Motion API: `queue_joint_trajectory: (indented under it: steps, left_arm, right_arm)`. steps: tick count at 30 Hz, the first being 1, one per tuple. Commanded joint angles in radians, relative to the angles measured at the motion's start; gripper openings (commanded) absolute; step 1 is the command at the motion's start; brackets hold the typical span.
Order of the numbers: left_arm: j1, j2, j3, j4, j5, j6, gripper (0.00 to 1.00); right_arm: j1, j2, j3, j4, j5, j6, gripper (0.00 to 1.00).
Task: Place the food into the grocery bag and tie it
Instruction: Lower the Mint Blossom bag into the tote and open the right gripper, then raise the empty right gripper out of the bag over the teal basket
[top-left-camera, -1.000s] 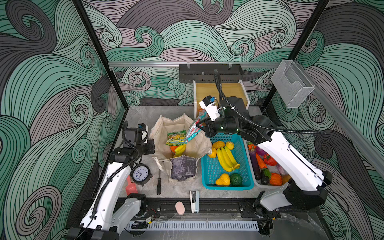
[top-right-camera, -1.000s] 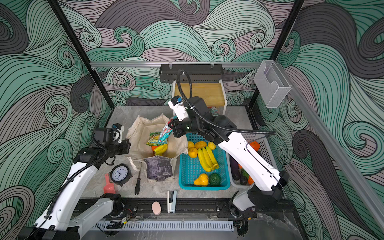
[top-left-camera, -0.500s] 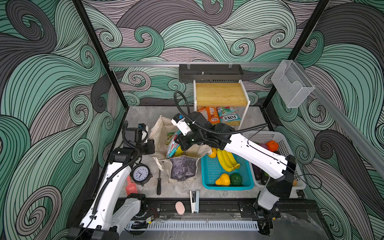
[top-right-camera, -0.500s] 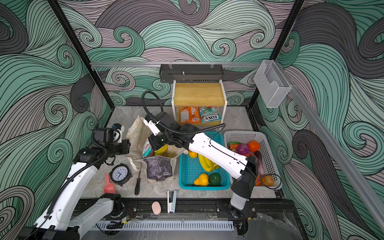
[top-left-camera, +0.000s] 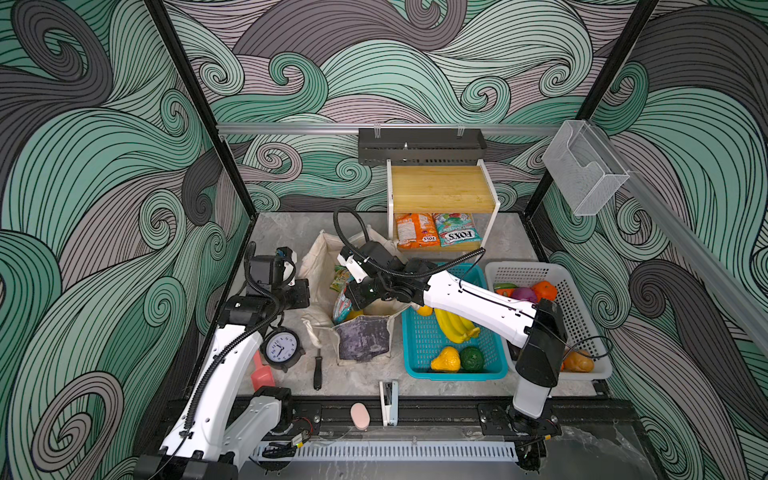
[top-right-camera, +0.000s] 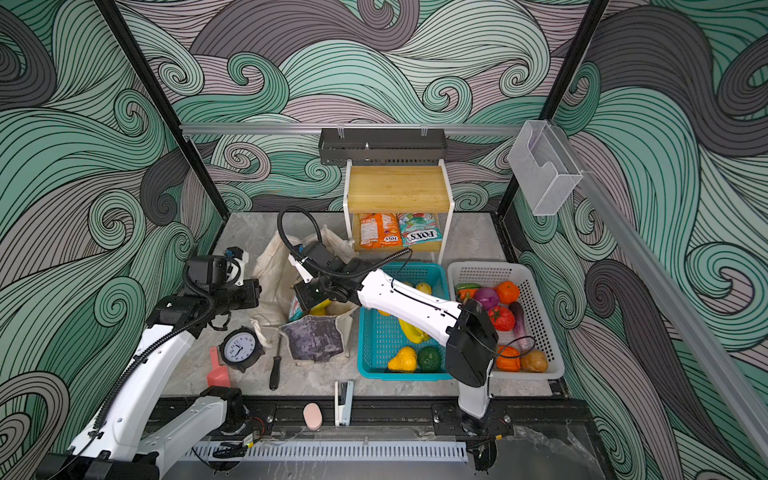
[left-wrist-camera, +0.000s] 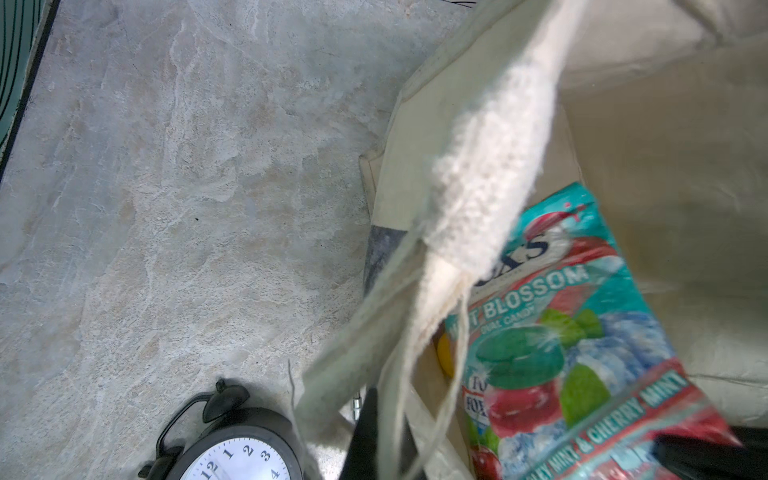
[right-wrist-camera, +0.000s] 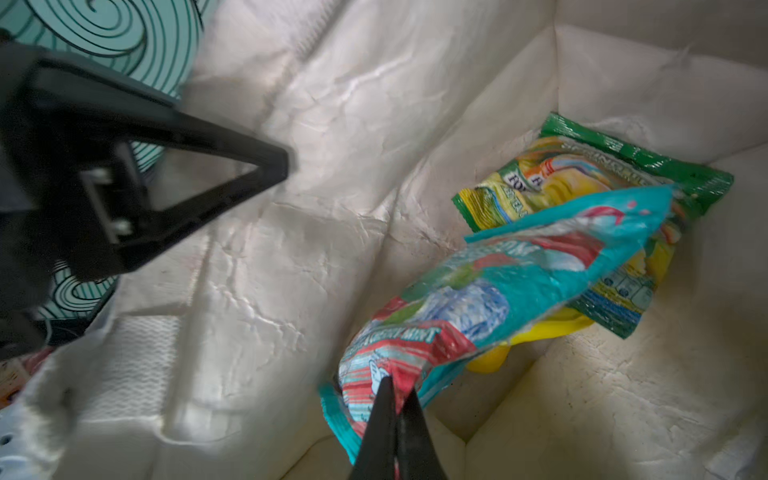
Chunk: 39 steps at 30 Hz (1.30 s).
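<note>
Teal-red candy packet (left-wrist-camera: 582, 332), left wrist view: "BLOSSOM", "CANDY" and "MINT & CHERRY MINT" legible. Orange packet (top-left-camera: 417, 231) and teal packet (top-left-camera: 456, 235) on the shelf: "FOX'S", printed upside down as seen. Clock (left-wrist-camera: 237, 453) face: numerals 12, 2, 3, 4.

Both top views look down from high; wrist cameras (very near) share the grocery bag (right-wrist-camera: 332, 208).

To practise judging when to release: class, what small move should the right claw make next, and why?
Probably open the right claw: it is shut on the teal candy packet, which hangs inside the grocery bag, above the yellow-green packet lying there.
</note>
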Motion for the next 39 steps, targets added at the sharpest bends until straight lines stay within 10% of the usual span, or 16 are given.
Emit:
queue_joint_trajectory:
  steps: [1, 21, 31, 35, 39]
  left_arm:
    - [0.006, -0.010, -0.006, 0.008, 0.019, 0.005, 0.00]
    - [0.007, -0.009, -0.004, 0.003, -0.006, 0.001, 0.00]
    - [0.008, -0.009, -0.004, 0.005, -0.003, 0.002, 0.00]
    - [0.008, -0.008, -0.004, 0.004, 0.002, 0.001, 0.00]
    - [0.008, -0.009, -0.004, 0.003, -0.003, 0.001, 0.00]
  right_arm:
    - [-0.001, -0.036, -0.050, 0.040, 0.055, 0.027, 0.00]
    - [0.013, -0.111, -0.150, -0.080, 0.232, 0.022, 0.19]
    - [0.014, -0.206, -0.139, -0.142, 0.269, 0.021, 0.57]
    - [0.009, -0.322, -0.174, -0.139, 0.315, 0.006, 0.99]
    - [-0.030, -0.426, -0.204, -0.139, 0.278, -0.004, 1.00]
